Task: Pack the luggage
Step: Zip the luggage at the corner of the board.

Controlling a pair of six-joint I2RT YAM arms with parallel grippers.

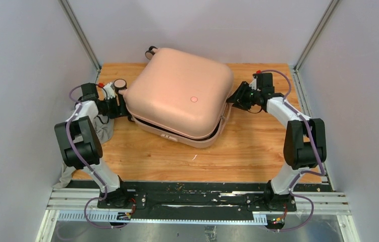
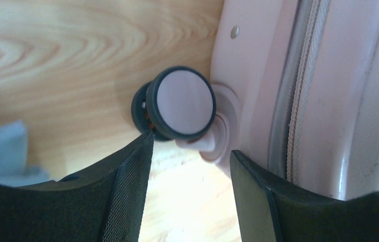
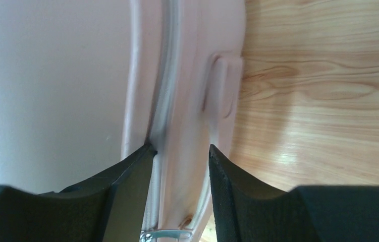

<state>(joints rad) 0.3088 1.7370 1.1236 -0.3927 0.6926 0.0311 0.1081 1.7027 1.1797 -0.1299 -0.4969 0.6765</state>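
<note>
Case: the pink case (image 1: 179, 98) is lying flat on the wood table (image 1: 248, 156), in the middle and toward the far side, turned a little.
Lid: it is sitting down on top, but a thin dark gap (image 1: 197, 135) is showing along the near edge.
Left gripper: the left gripper (image 2: 192, 146) is moving at the left side of the case, with its fingers spread wide and nothing between them.
Wheel: a wheel (image 2: 182, 103) of the case is sticking out just past those fingertips, and I cannot tell if it is touching them.
Zip: the zip (image 2: 298, 101) is running along the side of the case, to the right of the wheel in the left wrist view.
Right gripper: the right gripper (image 3: 179, 148) is opening around the right edge of the case, with one finger lying in the zip groove and one on the outer side.
Zip pull: a small metal pull (image 3: 164, 234) is peeking out low down between those fingers.
Bump: a pink bump (image 3: 225, 85) is sticking out of the case side just past the right gripper.
Cloth: a grey cloth (image 1: 104, 128) is lying on the left of the table, beside the left arm.
</note>
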